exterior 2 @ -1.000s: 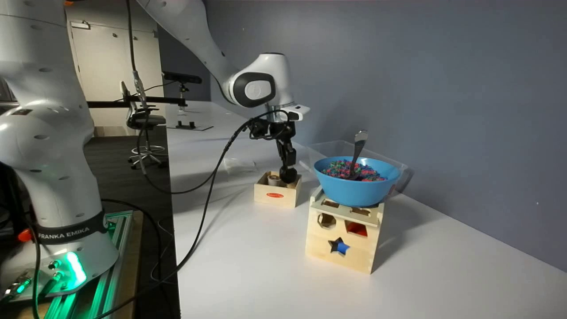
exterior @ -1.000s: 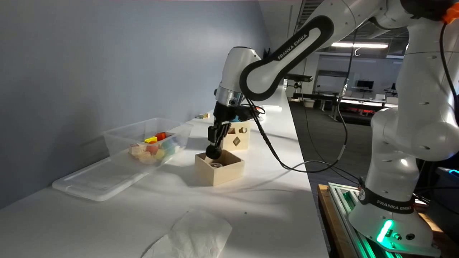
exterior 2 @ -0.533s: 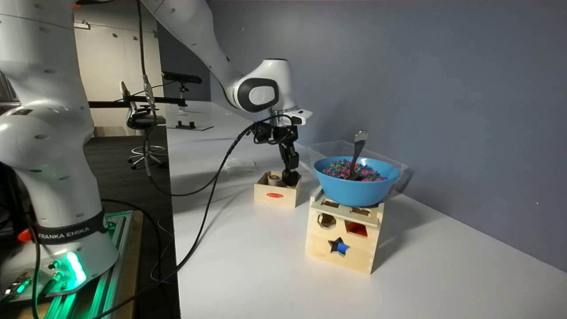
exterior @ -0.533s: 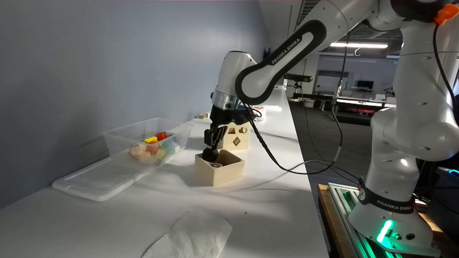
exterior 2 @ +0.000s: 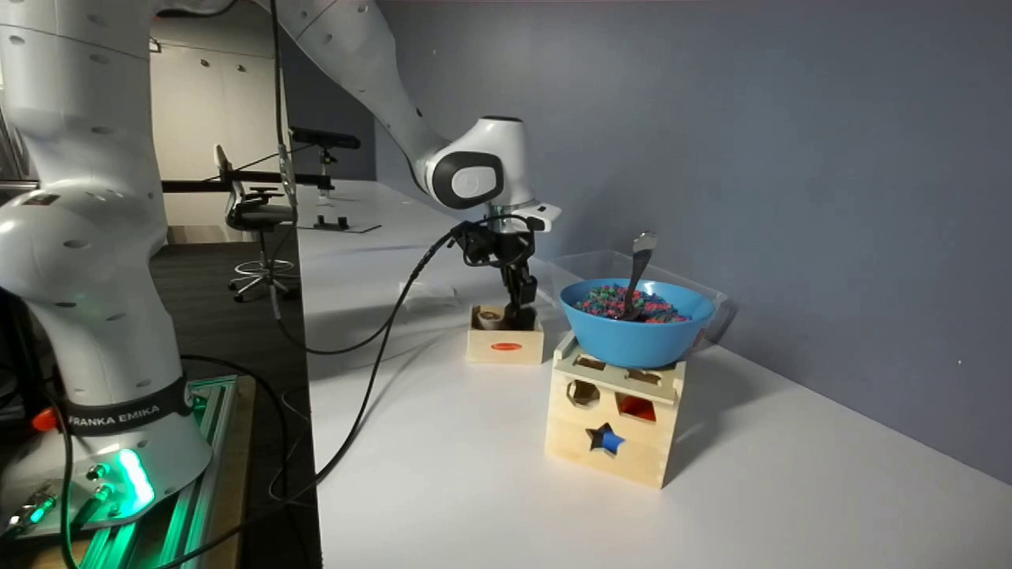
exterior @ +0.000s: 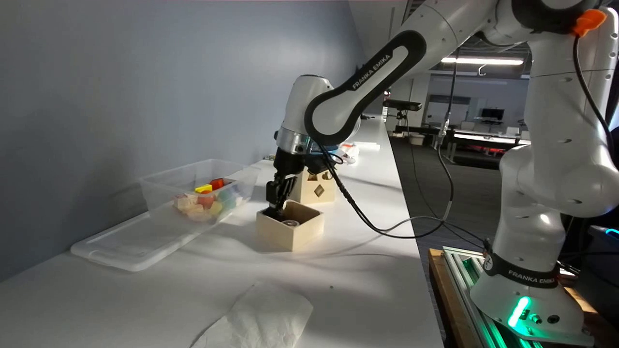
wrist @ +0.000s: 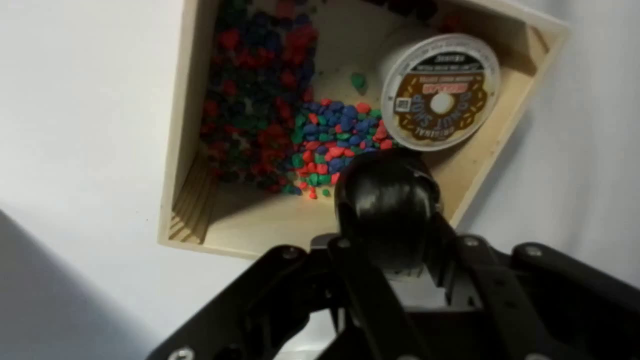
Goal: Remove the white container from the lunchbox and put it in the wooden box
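Your Robotiq gripper [wrist: 392,235] stands narrow, its fingers clamped on a rounded, glossy black object [wrist: 387,192]; what that object is, you cannot tell from the views. In both exterior views the held object reaches into the wooden box [exterior: 308,233] near one corner.

The white container [wrist: 440,95], a coffee pod lettered "Original Donut Shop", sits inside that box, printed top facing your wrist camera. You will find it just beside the black object; whether the two touch cannot be told. Loose pebbles [wrist: 340,132] in red, blue and green cover part of the box floor next to the pod, some bright, some in shadow. One outer side of the box bears a red oval mark [exterior 2: 506,346].

The lunchbox [exterior: 169,188] stands apart from the wooden box, near the grey wall [exterior: 121,87]; coloured blocks [exterior: 208,199], yellow and red among them, show through its clear side. A flat plastic lid [exterior: 133,246] lies on the white table [exterior: 367,299] by the tub; whether the tub rests partly on it, you cannot tell.

In an exterior view you have a blue bowl [exterior 2: 632,344] set on a wooden shape-sorter cube [exterior 2: 577,438] with a star cut-out. The bowl contains similar pebbles, a metal utensil [exterior 2: 642,257] leaning in them, handle up. A creased white sheet [exterior: 263,314] lies elsewhere on the table, material not determinable.
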`<move>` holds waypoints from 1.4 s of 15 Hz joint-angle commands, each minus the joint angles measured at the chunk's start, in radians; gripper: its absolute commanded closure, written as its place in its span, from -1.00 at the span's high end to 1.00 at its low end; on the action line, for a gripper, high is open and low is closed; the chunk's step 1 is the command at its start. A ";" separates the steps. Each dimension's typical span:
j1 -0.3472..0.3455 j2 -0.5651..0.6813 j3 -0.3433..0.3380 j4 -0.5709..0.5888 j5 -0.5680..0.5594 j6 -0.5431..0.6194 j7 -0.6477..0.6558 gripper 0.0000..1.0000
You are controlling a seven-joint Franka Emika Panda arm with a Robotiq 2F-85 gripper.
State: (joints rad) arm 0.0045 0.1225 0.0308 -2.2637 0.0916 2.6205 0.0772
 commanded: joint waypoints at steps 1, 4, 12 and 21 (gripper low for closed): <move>0.004 0.034 0.016 0.042 0.053 -0.014 -0.049 0.18; 0.004 0.038 0.025 0.053 0.060 -0.024 -0.052 0.50; 0.027 -0.084 0.020 0.019 -0.002 -0.001 0.000 1.00; -0.033 -0.072 -0.047 0.185 -0.362 -0.008 0.228 1.00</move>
State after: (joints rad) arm -0.0049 -0.0181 -0.0005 -2.1805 -0.1637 2.6324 0.2351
